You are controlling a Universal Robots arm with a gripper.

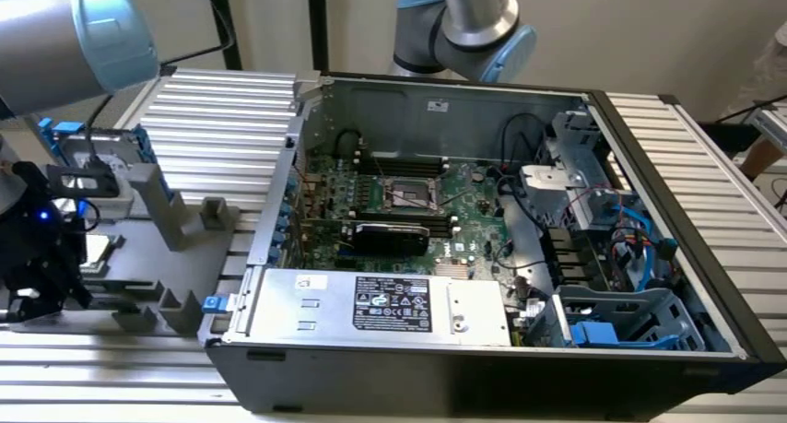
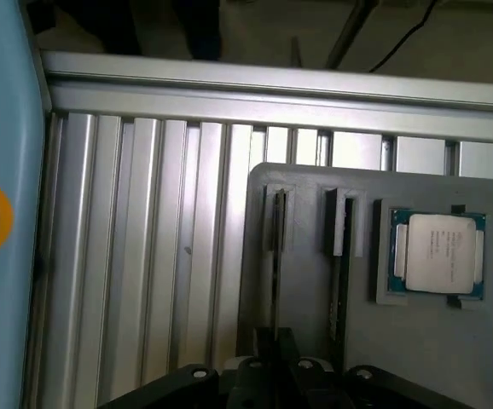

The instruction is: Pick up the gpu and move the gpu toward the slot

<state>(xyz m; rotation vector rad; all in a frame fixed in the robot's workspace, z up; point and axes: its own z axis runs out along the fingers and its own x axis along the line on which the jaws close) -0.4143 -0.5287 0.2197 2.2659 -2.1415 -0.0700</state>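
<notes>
wrist view first: the gripper [image 2: 276, 354] has its jaws pressed almost together. They seem to pinch the top edge of a thin dark card that stands on edge in a groove of the grey holder [image 2: 417, 358]. i take this card for the gpu [image 2: 277, 247], but it is seen edge-on, so neither its green face nor its shroud can be checked. It is upright in the groove and being lifted.

just beside it, a second thin part [image 2: 340, 247] stands in the next groove. near that, the cpu [image 2: 438, 256] lies flat in its square pocket. the holder rests on the ribbed aluminium table [image 2: 161, 256].

in the exterior view the gripper hangs over the holder at that view's left, with the hard drive [image 1: 99, 151] behind it. the open case [image 1: 492, 386] is well apart, toward that view's right. the slot should be on the board [image 1: 474, 188] inside, but i cannot pick it out for sure.

my judgement on handling: the gpu is stiff and fairly light, but fragile. the bare board carries small parts, and its contact edge must not scrape. the best hold is on the long top edge near the middle, so the card does not swing. a grip on such a thin edge can slip or tilt, and the narrow groove may bind the card if it leans.
</notes>
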